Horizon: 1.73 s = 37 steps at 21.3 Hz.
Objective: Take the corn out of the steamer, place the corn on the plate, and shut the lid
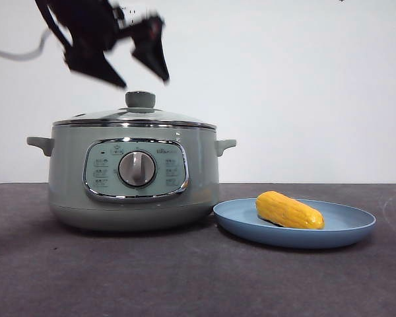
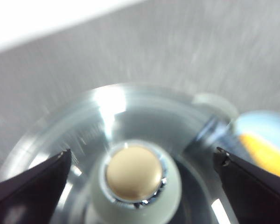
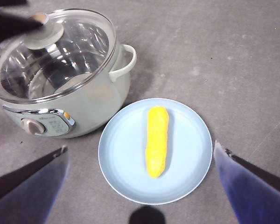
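Now, a pale green steamer [image 1: 133, 175] sits on a dark grey table [image 1: 185, 277], its dial facing the front camera. The glass lid [image 1: 135, 117] rests closed on the steamer, its green knob [image 1: 140, 100] at the top centre.

Above the knob, at about 11 o'clock from it in the front view, hangs the left gripper [image 1: 145, 82], dark and slightly blurred. Its two black fingers are spread apart and hold nothing. Their tips point down toward the lid and stand clear of it. In the left wrist view, the knob [image 2: 135, 179] lies between the two fingers [image 2: 35, 179], nearer the one on the side away from the plate, with a visible gap to each.

At 3 o'clock from the steamer in the front view, just beside its base, lies a shallow light-blue plate [image 1: 343, 228]. The yellow corn [image 1: 289, 210] lies on its side on the plate, near the middle.

The right gripper [image 3: 140, 154] hovers high above the plate, fingers [image 3: 32, 179] wide apart and empty. In its wrist view the corn [image 3: 157, 140] lies between them, far below.
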Each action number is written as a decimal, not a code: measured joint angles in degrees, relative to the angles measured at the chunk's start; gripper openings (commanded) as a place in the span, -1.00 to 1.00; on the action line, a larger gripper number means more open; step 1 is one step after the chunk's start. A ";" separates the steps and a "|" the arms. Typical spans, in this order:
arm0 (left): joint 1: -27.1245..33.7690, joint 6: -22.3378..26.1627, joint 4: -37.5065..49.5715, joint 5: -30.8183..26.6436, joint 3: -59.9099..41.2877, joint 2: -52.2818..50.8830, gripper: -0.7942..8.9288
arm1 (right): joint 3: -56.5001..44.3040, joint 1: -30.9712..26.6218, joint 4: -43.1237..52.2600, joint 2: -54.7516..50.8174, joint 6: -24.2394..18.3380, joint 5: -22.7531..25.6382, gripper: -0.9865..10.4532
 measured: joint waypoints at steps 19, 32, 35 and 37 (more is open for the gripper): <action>0.00 -0.90 -39.74 6.80 0.00 -25.51 -0.74 | 0.00 0.00 -10.43 0.00 -3.69 -13.44 -0.24; 0.00 -0.96 -45.83 7.63 0.00 -26.25 -0.84 | 0.00 0.00 -13.84 0.00 -4.35 -13.33 -0.82; 0.00 -0.96 -45.59 7.58 0.00 -26.25 -0.84 | 0.00 0.00 -13.84 0.00 -4.57 -13.29 -0.82; 0.00 -0.96 -45.59 7.58 0.00 -26.25 -0.84 | 0.00 0.00 -13.86 0.00 -4.68 -13.31 -0.82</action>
